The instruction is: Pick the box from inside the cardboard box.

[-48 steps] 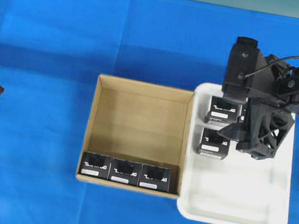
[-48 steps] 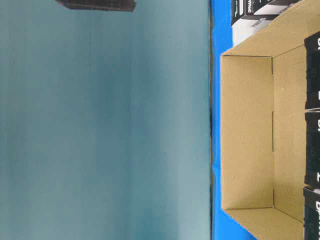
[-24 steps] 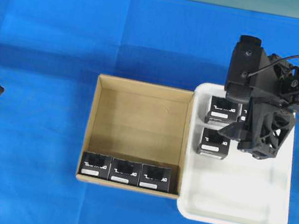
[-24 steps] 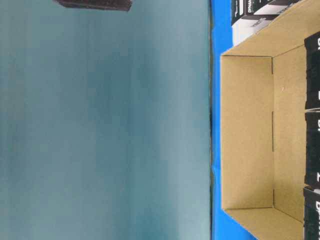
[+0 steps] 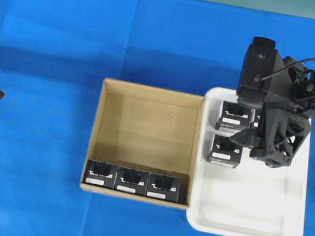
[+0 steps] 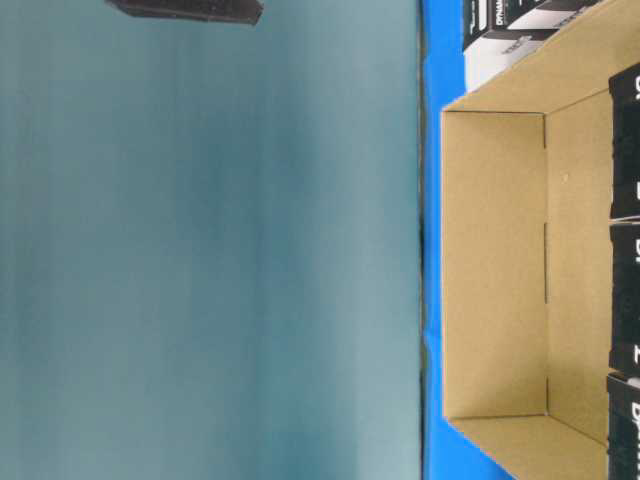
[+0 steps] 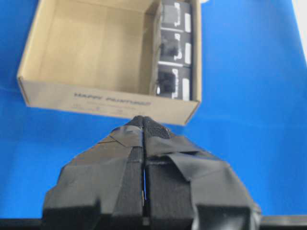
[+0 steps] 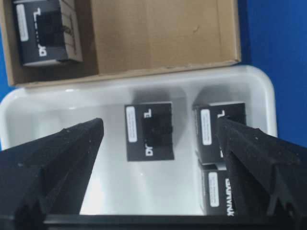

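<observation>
Cardboard box (image 5: 144, 143): brown, shallow, on blue worktop (image 5: 48, 44), touching white tray (image 5: 250, 214) on its right side.
Boxes (image 5: 132, 181): black, white lettering; three in a row along near wall of the carton. Three more visible in the tray (image 8: 148, 130).
Right end effector (image 8: 158, 143): fingers spread wide, holding nothing, hovering above the tray.
Left end effector (image 7: 144, 139): fingers pressed together, holding nothing, beside the carton over blue worktop.

Printed in dark capitals along the outer wall of the cardboard box (image 7: 110, 100): "HAPPY PAINTING!!". White lettering on the black boxes (image 8: 148, 130): "DYNAMIXEL".
</observation>
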Motion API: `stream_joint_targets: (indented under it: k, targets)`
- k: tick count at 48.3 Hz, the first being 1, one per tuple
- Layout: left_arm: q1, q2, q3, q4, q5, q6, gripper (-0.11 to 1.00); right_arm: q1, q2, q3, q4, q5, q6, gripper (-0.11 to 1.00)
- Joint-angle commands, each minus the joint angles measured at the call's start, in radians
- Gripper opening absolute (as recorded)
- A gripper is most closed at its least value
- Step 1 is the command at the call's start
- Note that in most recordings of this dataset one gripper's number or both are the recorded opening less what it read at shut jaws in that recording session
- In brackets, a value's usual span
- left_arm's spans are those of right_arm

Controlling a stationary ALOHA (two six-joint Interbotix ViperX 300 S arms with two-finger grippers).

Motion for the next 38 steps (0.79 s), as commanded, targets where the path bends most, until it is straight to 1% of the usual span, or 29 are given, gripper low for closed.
stream_joint_targets:
  k: [1, 28, 38]
  targets:
    - [0.0, 0.014, -0.028, 0.002, -0.008, 0.0, -0.06, 0.0, -0.003, -0.005, 0.003, 0.0, 0.002, 0.95]
    - [-0.002, 0.011, -0.028, 0.002, -0.008, -0.002, -0.06, 0.0, -0.003, -0.002, 0.003, 0.003, 0.003, 0.95]
    - [0.0, 0.006, -0.025, 0.002, -0.006, 0.009, -0.06, 0.0, -0.003, 0.006, 0.006, 0.005, 0.003, 0.95]
